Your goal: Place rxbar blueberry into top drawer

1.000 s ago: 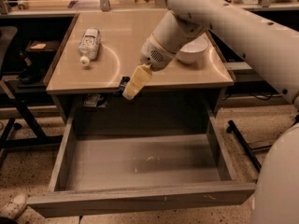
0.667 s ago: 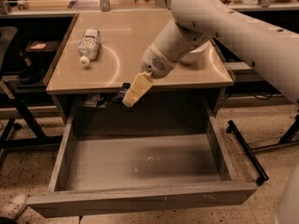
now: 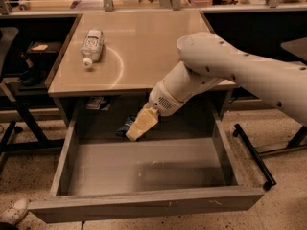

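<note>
Beige tabletop [image 3: 144,42] carries 1 clear bottle [image 3: 92,46]; below it the top drawer [image 3: 144,206] gapes open. Over its rear hangs the gripper [image 3: 140,125], clamped on the rxbar blueberry [image 3: 125,127] (dark wrapper poking out leftward). Light, thin, slick-wrapped, slightly bendy, I'd say: best pinched across its flat faces, mid-length.

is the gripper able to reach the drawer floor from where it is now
Probably yes: the top drawer stands wide open, and the gripper, holding the rxbar blueberry, hangs over its rear below the table edge, nothing between it and the floor.
</note>
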`<act>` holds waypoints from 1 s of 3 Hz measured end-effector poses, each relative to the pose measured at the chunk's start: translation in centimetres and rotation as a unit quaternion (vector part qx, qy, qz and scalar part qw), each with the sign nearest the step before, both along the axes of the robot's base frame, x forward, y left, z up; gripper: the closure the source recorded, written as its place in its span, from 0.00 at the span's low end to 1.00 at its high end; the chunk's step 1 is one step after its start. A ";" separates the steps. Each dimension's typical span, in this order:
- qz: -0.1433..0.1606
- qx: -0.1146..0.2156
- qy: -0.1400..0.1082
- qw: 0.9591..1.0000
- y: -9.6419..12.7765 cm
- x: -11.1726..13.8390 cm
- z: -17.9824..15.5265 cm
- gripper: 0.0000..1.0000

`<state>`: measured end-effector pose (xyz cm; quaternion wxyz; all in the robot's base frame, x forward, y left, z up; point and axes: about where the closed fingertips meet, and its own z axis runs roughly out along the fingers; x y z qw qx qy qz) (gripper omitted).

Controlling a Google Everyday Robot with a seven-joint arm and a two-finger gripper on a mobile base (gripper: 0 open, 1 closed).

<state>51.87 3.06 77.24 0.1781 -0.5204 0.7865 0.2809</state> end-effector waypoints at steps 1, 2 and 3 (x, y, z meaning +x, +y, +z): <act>0.000 0.000 0.000 1.000 0.0 0.0 0.0 1.00; -0.017 0.012 0.019 1.000 0.6 -1.1 -2.7 1.00; -0.045 0.021 0.023 0.999 1.1 -1.9 -5.7 1.00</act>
